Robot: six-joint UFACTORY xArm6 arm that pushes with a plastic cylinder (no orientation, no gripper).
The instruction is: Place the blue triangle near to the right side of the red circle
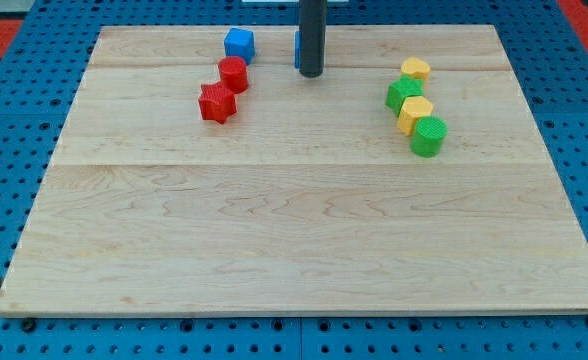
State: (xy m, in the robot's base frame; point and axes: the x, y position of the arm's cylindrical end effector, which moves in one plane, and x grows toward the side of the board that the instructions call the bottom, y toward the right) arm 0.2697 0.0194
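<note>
The red circle is a short red cylinder at the upper left of the wooden board. The blue triangle is almost wholly hidden behind my rod; only a thin blue sliver shows at the rod's left edge. My tip rests on the board right in front of that block, well to the right of the red circle. A blue cube sits just above the red circle. A red star sits just below and left of it.
At the upper right is a cluster: a yellow block, a green block, a second yellow block and a green cylinder. Blue pegboard surrounds the board.
</note>
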